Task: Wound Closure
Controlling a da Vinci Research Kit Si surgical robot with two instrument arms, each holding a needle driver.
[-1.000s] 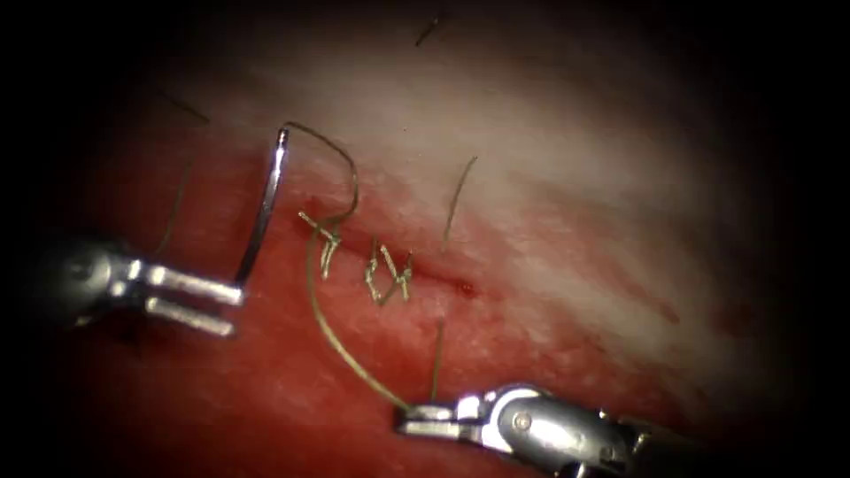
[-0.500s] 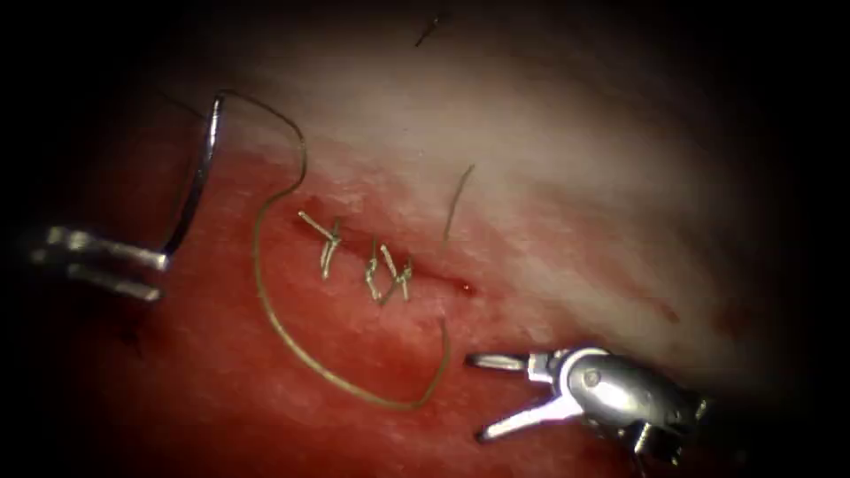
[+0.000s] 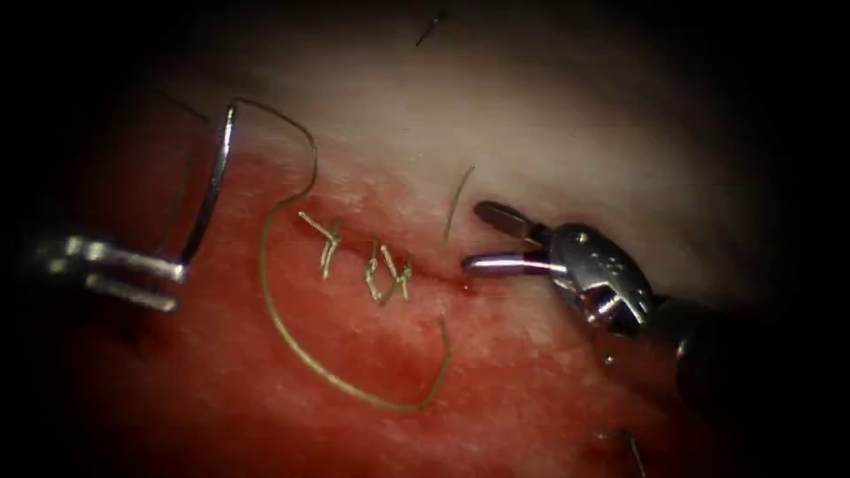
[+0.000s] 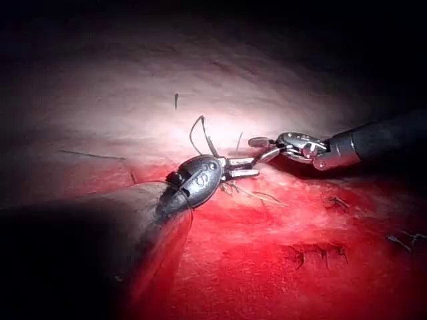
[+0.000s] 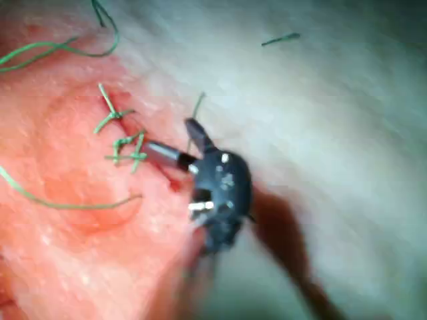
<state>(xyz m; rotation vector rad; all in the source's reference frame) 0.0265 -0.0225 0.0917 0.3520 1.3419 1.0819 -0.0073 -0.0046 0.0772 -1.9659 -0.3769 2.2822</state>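
At the far left, off the tissue (image 3: 549, 133), the curved needle (image 3: 211, 190) is held near its tip end by the left gripper (image 3: 177, 285), clamped on it. Thread (image 3: 292, 341) trails from its swaged end, looping left of and below the knotted stitches (image 3: 376, 265). Within the last 2.0 s the thread has been released by the right gripper (image 3: 474, 237), now spread apart and empty over the cut's right end beside a cut tail (image 3: 456, 204). A knot-tying phase is judged; a fresh thread grasp seems needed.

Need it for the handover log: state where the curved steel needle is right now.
In the endoscope view the curved steel needle stands clear of the tissue, left of the cut, its lower end in the left tool.
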